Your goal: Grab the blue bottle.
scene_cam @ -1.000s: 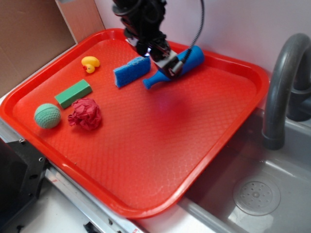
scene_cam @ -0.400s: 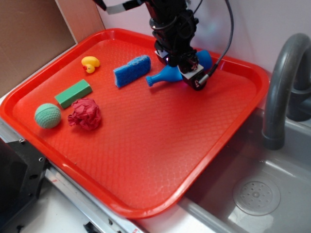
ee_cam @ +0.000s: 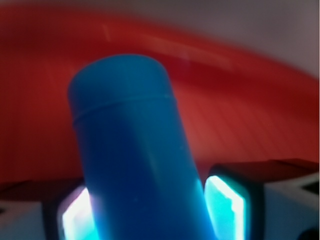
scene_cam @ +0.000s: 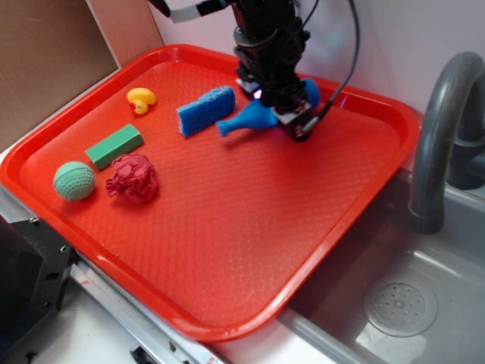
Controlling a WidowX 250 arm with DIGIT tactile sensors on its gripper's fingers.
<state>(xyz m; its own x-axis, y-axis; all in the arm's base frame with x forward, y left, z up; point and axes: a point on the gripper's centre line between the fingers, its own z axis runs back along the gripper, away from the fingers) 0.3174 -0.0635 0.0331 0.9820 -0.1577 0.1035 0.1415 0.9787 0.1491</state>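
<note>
The blue bottle (scene_cam: pixel 252 118) lies on its side at the back of the red tray (scene_cam: pixel 250 220), neck pointing left toward the sponge. My gripper (scene_cam: pixel 283 108) comes down over its wide body and hides most of it. In the wrist view the bottle (ee_cam: pixel 130 135) fills the gap between the two lit pads (ee_cam: pixel 226 205), which press against both of its sides. The gripper (ee_cam: pixel 150 212) is shut on the bottle's body.
On the tray are a blue sponge (scene_cam: pixel 204 111), a yellow duck (scene_cam: pixel 140 99), a green block (scene_cam: pixel 114 145), a teal ball (scene_cam: pixel 73 180) and a crumpled red cloth (scene_cam: pixel 133 178). A grey faucet (scene_cam: pixel 439 136) and sink (scene_cam: pixel 394 303) stand to the right. The wall is close behind.
My gripper swung from over the bottle's neck to its wide body and came down around it. The bottle's neck has since shifted a little left.
</note>
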